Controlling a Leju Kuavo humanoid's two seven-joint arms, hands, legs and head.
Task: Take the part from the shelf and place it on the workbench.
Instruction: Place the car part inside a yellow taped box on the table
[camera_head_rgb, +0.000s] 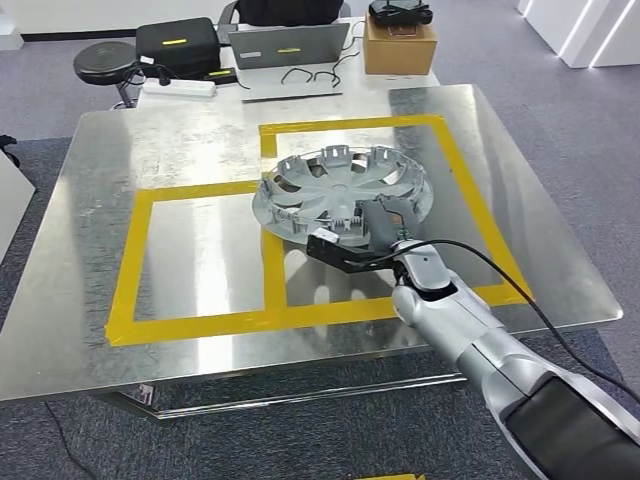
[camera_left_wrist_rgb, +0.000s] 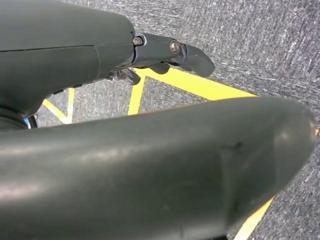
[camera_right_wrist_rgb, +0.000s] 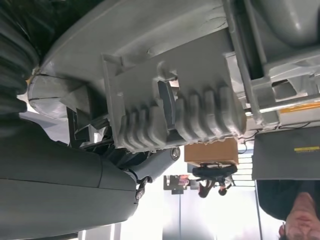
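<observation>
Silver hubcap (camera_head_rgb: 343, 188) on the steel desk (camera_head_rgb: 189, 130), right hand (camera_head_rgb: 375, 228) gripping its near rim; left hand's (camera_left_wrist_rgb: 162, 55) grasp unclear.

Brushed sheet-metal workbench (camera_head_rgb: 189, 150), glossy and streaked with reflections, crossed by matt yellow tape (camera_head_rgb: 196, 320). Silver-grey moulded plastic wheel cover (camera_head_rgb: 332, 180), satin, ribbed underneath. Smooth silver metallic right arm (camera_head_rgb: 460, 320) with a dark matt right hand (camera_head_rgb: 370, 240). Rough grey carpet (camera_head_rgb: 45, 90). Plain brown cardboard box (camera_head_rgb: 398, 45). Smooth, dull-sheened dark plastic left hand (camera_left_wrist_rgb: 170, 52).
</observation>
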